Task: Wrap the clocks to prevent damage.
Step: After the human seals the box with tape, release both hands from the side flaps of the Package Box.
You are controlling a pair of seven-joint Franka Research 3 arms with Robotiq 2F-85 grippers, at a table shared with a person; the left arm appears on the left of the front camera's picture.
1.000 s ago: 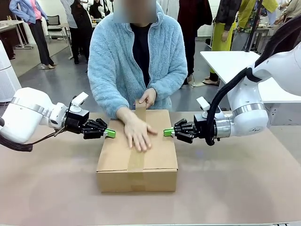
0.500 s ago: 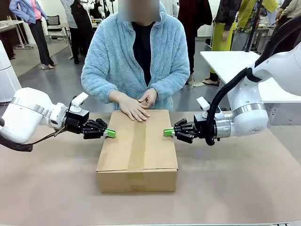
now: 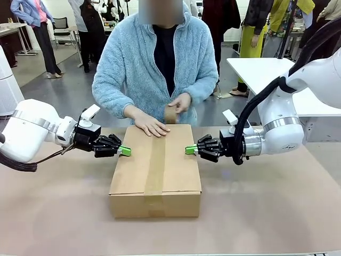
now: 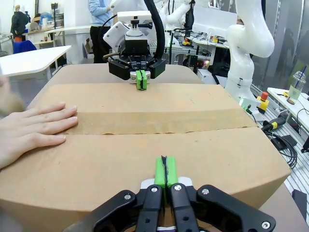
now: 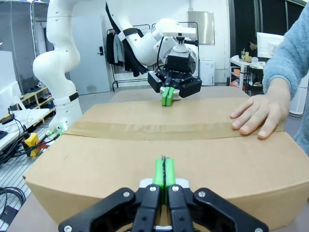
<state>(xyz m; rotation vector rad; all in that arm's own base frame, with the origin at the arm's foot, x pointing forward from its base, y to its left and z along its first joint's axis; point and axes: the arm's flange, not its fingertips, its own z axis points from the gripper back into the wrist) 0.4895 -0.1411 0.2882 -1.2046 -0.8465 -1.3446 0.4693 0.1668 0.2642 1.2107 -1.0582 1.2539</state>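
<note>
Green pads pressed together, the left gripper (image 3: 126, 151) and right gripper (image 3: 190, 150) are shut on nothing, each at a side edge of the brown cardboard box's top. Judgement: hold still while the person's hand (image 3: 151, 126) flattens the brown tape strip (image 3: 155, 170). The clocks presumably lie hidden inside; the box's long axis runs robot-to-person.

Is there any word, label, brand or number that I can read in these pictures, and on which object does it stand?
None can be read.
Cardboard box: plain, no print; brown tape strip is unmarked.
Left end effector and right end effector: no legible marking.
Background items in the wrist views: too small or blurred to read.
</note>
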